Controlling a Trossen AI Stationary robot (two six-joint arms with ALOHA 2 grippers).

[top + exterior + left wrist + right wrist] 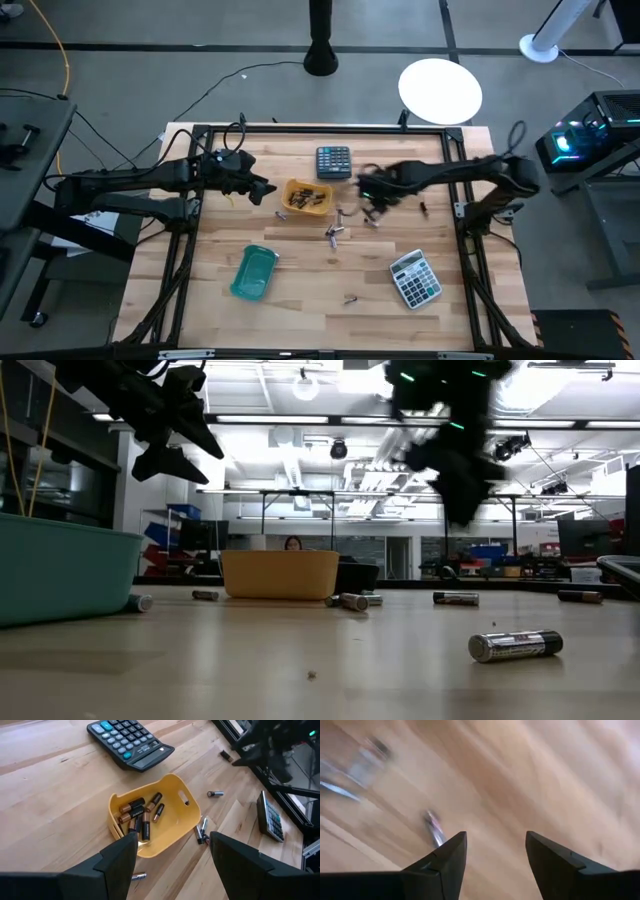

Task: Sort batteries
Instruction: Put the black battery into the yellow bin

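Several dark batteries with copper ends lie in the yellow tray [307, 197] [155, 817]. Loose silvery batteries [334, 233] lie scattered on the table right of it, one more [351, 298] near the front edge and one [515, 645] close in the low view. My left gripper [268, 190] [172, 851] hovers open just left of the yellow tray, above the table. My right gripper [372, 208] [495, 849] hangs open above the loose batteries right of the tray, with a blurred battery [434, 827] near its fingers. Neither gripper holds anything.
A teal tray [254, 272] sits at the front left. One dark calculator [334, 161] lies behind the yellow tray and a grey calculator [415, 278] at the front right. Black frame rails [190, 240] run along the table's sides. A person shows far behind in the low view.
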